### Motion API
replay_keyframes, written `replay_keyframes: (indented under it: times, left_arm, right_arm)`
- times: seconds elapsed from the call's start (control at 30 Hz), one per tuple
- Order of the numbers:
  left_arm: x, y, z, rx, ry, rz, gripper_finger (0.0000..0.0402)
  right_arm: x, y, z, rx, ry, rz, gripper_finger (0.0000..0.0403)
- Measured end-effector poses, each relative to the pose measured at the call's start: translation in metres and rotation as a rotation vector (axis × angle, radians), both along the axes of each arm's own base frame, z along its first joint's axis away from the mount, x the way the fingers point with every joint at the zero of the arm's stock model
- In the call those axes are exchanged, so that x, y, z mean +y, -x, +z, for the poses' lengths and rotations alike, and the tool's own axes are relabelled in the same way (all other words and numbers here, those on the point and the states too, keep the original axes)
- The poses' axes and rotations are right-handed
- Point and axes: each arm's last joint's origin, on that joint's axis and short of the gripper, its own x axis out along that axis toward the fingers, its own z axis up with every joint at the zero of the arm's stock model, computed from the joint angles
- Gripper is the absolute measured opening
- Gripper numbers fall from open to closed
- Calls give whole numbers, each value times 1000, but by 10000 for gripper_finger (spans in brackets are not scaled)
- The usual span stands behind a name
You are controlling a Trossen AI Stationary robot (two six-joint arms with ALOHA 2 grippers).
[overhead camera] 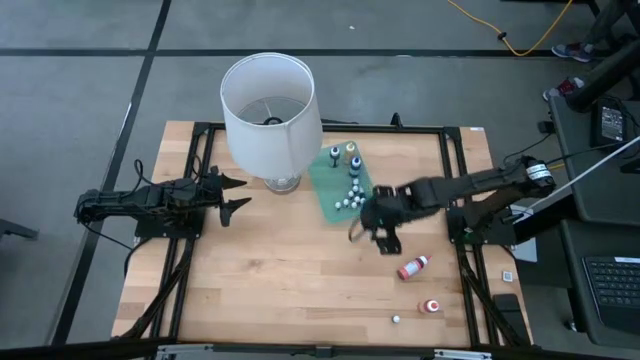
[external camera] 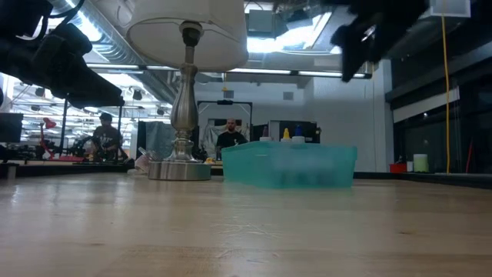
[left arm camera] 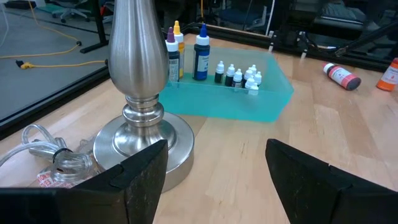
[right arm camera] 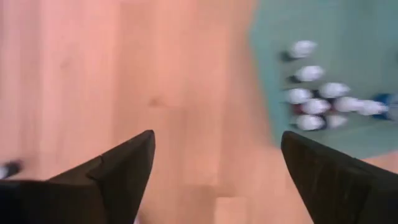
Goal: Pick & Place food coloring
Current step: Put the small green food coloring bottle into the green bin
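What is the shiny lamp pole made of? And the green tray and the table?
The lamp pole looks like brushed metal: silvery, with soft reflections. The green tray seems to be see-through plastic, since its walls let light pass. The table looks like pale wood: you can see grain lines and joined planks.

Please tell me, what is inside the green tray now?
The green tray holds a cluster of small white-capped bottles and, at one end, three taller bottles, one dark blue and one with a yellow tip. The contents of the small bottles are mostly too dark to tell.
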Motion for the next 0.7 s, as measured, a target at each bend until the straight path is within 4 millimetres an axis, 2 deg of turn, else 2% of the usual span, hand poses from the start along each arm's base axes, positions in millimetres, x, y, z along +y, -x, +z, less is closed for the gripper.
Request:
replay_keyframes:
  times: [0.33,0.7]
  left_arm:
    - [0,0,0,0,0,0,269]
    - [0,0,0,0,0,0,269]
  right_arm:
    - [94,27,-15,69,-37,176,347]
    - [173,54,-55,186,-69,216,346]
